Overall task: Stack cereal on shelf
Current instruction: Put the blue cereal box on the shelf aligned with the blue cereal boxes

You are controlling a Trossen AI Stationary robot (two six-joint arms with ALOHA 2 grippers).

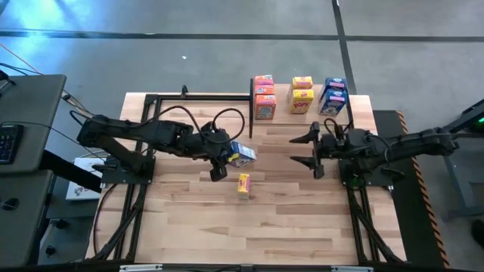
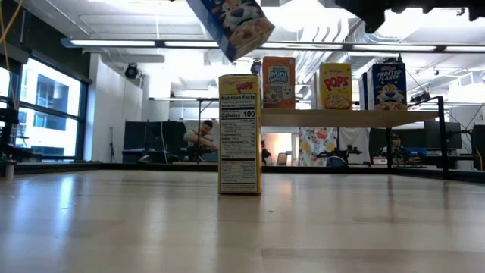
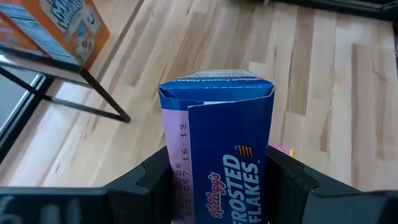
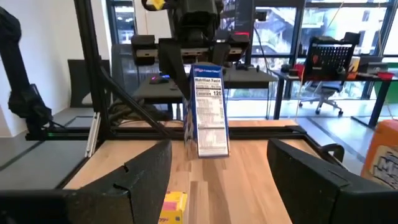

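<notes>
Cereal: a blue box (image 1: 242,154) is clamped between the fingers of the left gripper (image 1: 224,156), held tilted in the air above the tabletop. A yellow box (image 1: 243,184) stands on the table just below and beside that gripper. The shelf (image 1: 310,113) lies well beyond it, already carrying orange, yellow and blue boxes. The right gripper (image 1: 306,151) hovers opposite with fingers spread, empty. Recommended: level the box, clear the shelf edge, and set it squarely on the blue stack (image 1: 333,95).
</notes>
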